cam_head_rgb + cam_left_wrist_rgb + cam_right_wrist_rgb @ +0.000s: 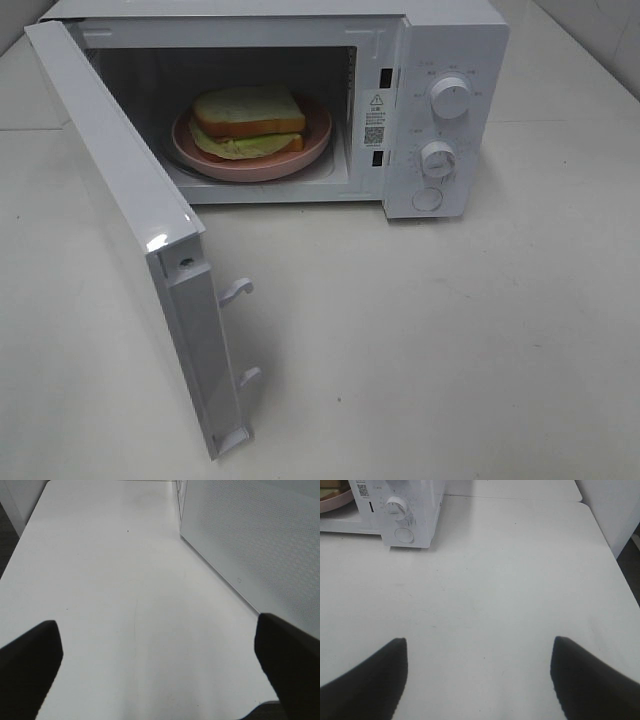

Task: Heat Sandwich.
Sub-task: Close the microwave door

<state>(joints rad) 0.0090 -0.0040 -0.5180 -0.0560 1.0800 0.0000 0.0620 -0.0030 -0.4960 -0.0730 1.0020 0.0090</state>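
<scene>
The left gripper (pixel 157 622) and right gripper (pixel 480 641) both hang spread wide, empty, over the table (pixel 100 555). The sandwich (pixel 248 122) rests on a pink plate (pixel 250 168) inside the open microwave (pixel 450 30). It looks light and squashy, its 2 slices apt to slide; the plate rim seems the safer hold.
</scene>
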